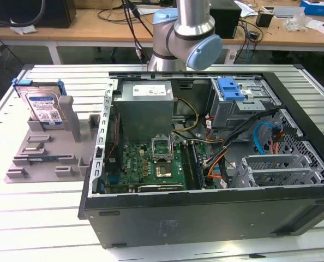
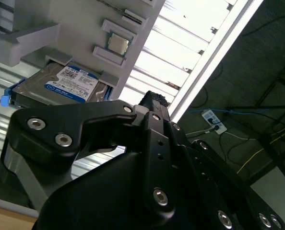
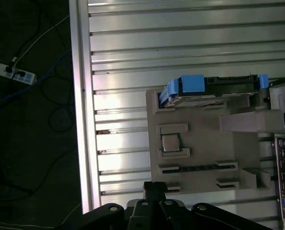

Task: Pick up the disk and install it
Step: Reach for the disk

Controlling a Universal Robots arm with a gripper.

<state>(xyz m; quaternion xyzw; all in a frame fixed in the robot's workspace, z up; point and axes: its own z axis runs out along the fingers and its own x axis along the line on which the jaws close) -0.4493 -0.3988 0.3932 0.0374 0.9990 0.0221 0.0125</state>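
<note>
Blue-framed disk (image 1: pixel 42 105) standing on edge in grey holder (image 1: pixel 47 158) beside computer case (image 1: pixel 205 213), jaws pinched together, empty, well apart from disk.

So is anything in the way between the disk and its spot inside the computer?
Yes. The disk stands in a grey holder outside the computer. Between it and the drive cage rise the computer's side wall and the grey power supply. The computer is open on top.
</note>
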